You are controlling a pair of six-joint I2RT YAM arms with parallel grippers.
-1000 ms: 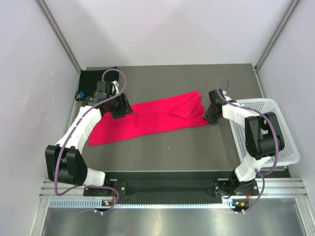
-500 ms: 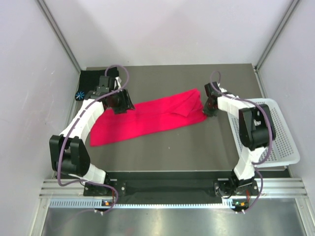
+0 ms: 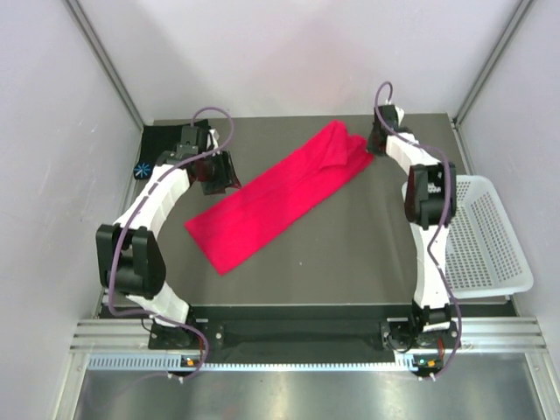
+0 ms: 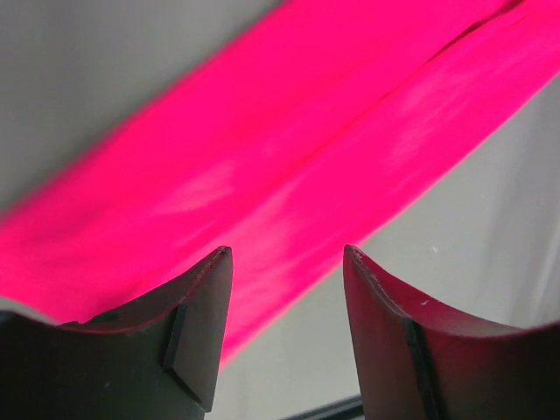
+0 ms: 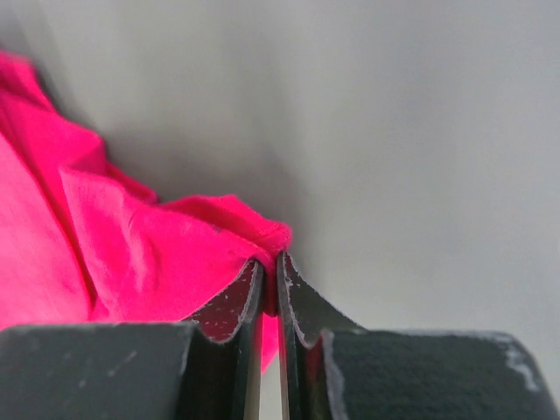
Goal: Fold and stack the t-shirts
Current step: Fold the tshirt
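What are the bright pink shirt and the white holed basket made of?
The bright red-pink t-shirt looks like soft matte cloth: it creases and bunches. The white perforated basket looks like rigid plastic, probably moulded: even rows of holes, smooth rim.

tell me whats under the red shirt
Only the dark table shows around the red shirt; nothing pokes out from beneath, though the cloth hides whatever lies under it. The black shirt sits apart, far left.
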